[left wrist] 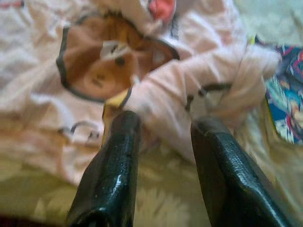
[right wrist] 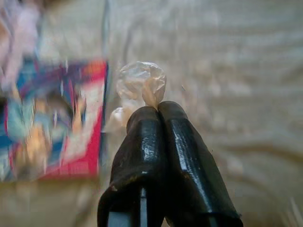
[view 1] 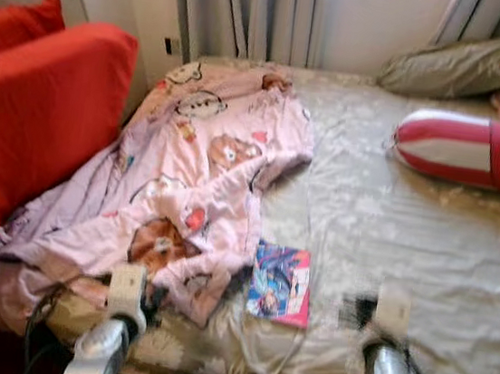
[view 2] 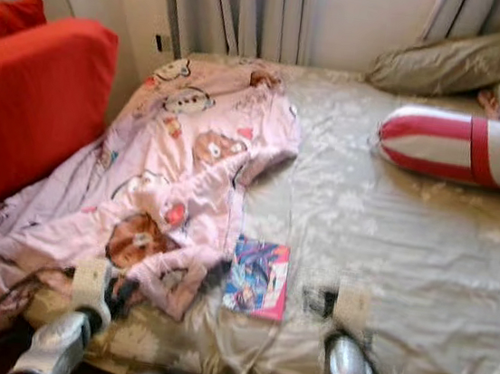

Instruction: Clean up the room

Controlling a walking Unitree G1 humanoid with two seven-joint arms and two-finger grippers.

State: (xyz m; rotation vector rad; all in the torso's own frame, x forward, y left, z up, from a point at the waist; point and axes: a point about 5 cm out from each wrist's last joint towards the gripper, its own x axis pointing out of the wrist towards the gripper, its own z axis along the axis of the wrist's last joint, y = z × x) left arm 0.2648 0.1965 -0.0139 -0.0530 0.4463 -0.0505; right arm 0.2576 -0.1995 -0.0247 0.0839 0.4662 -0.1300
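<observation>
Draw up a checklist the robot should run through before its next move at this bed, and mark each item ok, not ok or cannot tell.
1. Left gripper jaws apart and ready to take cloth: ok.
2. Left gripper lined up with the near edge of the pink cartoon-print blanket: ok, the cloth lies just past its fingertips.
3. Right gripper has a firm hold: ok, jaws shut on a crumpled clear plastic wrapper.
4. Colourful book clear of the blanket: cannot tell, their edges meet.
5. Striped pillow out of the arms' way: ok, it lies far up the bed.
6. Sharp view for aiming: not ok, both head views are blurred.
</observation>
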